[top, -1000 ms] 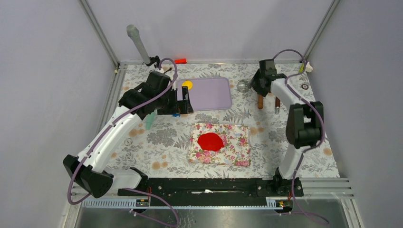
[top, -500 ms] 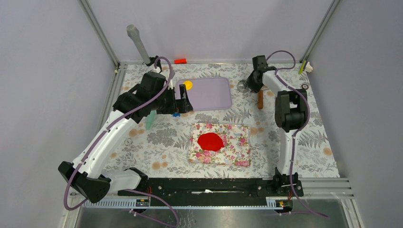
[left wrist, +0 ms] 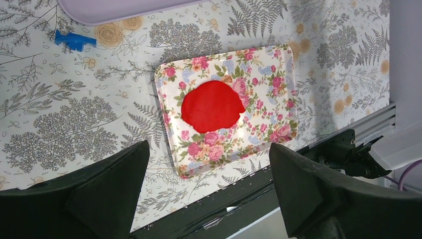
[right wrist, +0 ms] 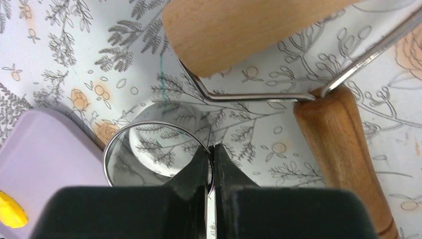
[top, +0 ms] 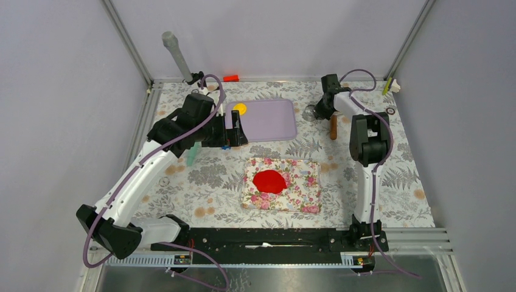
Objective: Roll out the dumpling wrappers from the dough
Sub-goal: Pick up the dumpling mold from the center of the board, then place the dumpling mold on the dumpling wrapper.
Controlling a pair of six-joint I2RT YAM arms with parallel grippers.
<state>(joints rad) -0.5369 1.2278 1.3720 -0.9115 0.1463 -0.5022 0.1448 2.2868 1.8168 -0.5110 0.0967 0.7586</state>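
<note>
The dough (top: 270, 181) is a flat red sheet on the floral board (top: 304, 194); the left wrist view shows the dough (left wrist: 212, 106) on the board (left wrist: 268, 84). One yellow dumpling wrapper (top: 240, 109) lies at the corner of the purple tray (top: 271, 121), and its edge (right wrist: 10, 211) shows in the right wrist view. My left gripper (top: 236, 129) hovers open by the tray's left end, its jaws (left wrist: 208, 149) wide apart and holding nothing. My right gripper (top: 317, 109) is at the back of the table, shut (right wrist: 211, 149) on the rim of a clear glass cup (right wrist: 106, 160).
A wooden rolling pin (top: 333, 128) with a wire frame lies just right of the glass cup (top: 310, 111); its roller (right wrist: 239, 30) and handle (right wrist: 343, 144) are close. A blue piece (left wrist: 74, 41) and a teal tool (top: 193, 155) lie left of the board. A red-orange block (top: 230, 78) sits at the back edge.
My right gripper has come down to the glass cup and closed on its rim. The left arm has shifted only slightly.
</note>
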